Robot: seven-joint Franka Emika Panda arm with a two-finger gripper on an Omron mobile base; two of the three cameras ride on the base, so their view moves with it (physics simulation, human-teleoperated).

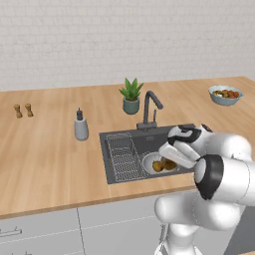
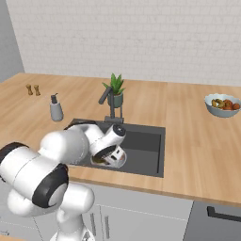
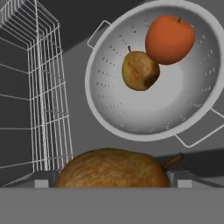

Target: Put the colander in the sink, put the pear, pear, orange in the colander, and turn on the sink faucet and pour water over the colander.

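The sink (image 1: 149, 142) sits mid-frame in both base views, a wire rack (image 3: 30, 87) along the hand view's left; the colander (image 3: 131, 113) fills that view's upper right (stiff metal, light, likely to slide if knocked), holding one pear (image 3: 139, 71) touching the orange (image 3: 169, 39); the second pear (image 3: 111, 169) sits at the bottom edge between the gripper's (image 3: 111, 181) wide-spread fingers, so seemingly gripped across its belly; it looks firm but roundish and smooth-skinned, apt to roll.
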